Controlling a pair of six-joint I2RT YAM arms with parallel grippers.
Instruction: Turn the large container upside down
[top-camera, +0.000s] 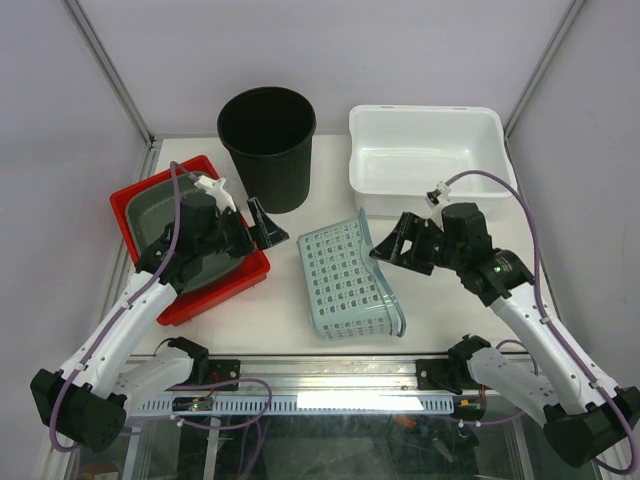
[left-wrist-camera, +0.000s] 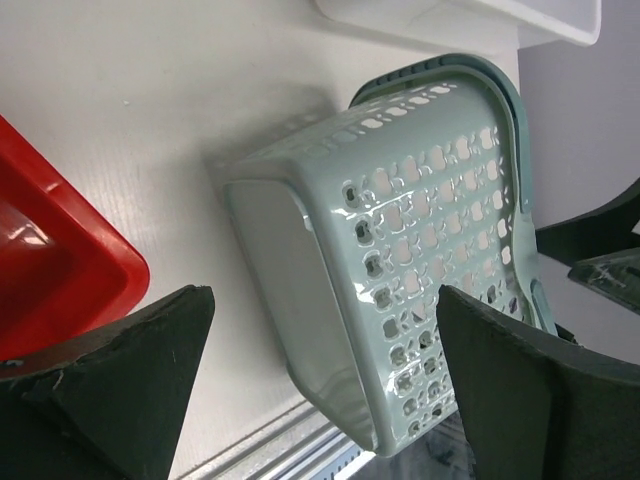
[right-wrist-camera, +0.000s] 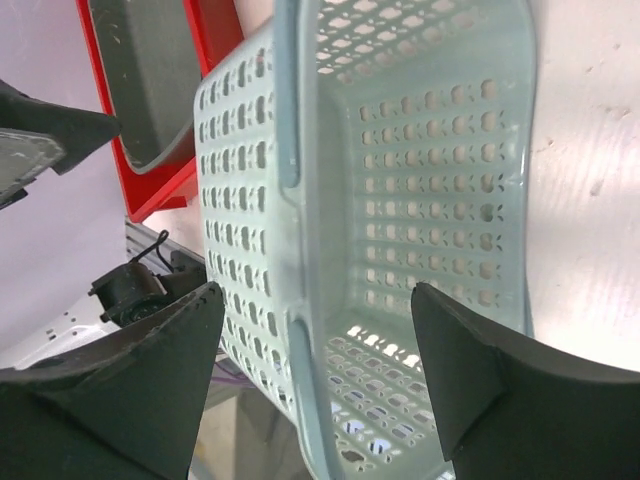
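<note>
Two arms reach over the white table (top-camera: 270, 310), one from each side of a pale green plastic basket with perforated walls (top-camera: 345, 280); this basket lies on its side near the middle of the table, between the two claws. Its open mouth with the darker rim faces to the right, and its plain closed bottom faces to the left; one perforated wall faces up.

The left gripper (top-camera: 265, 228) stands wide open, its two dark fingers well spread, and it holds nothing; it hangs over the edge of a red rectangular plastic tray (top-camera: 140, 200), just to the left of the basket and apart from it. In the left wrist view the basket (left-wrist-camera: 400, 260) shows its bottom and one long wall beyond the spread fingers of the left gripper (left-wrist-camera: 322, 300).

The right gripper (top-camera: 388, 240) is also spread wide and clasps nothing; it sits just beside the rim of the basket on the right side. The right wrist view looks between the fingers of the right gripper (right-wrist-camera: 318, 295) straight into the hollow of the basket (right-wrist-camera: 400, 180); whether a finger touches the rim cannot be told.

A grey shallow tray (top-camera: 160, 210) lies inside the red one; a black round plastic bucket (top-camera: 268, 150) stands upright at the back; a white rectangular plastic tub (top-camera: 425, 112) stands at the back right, mouth up.
</note>
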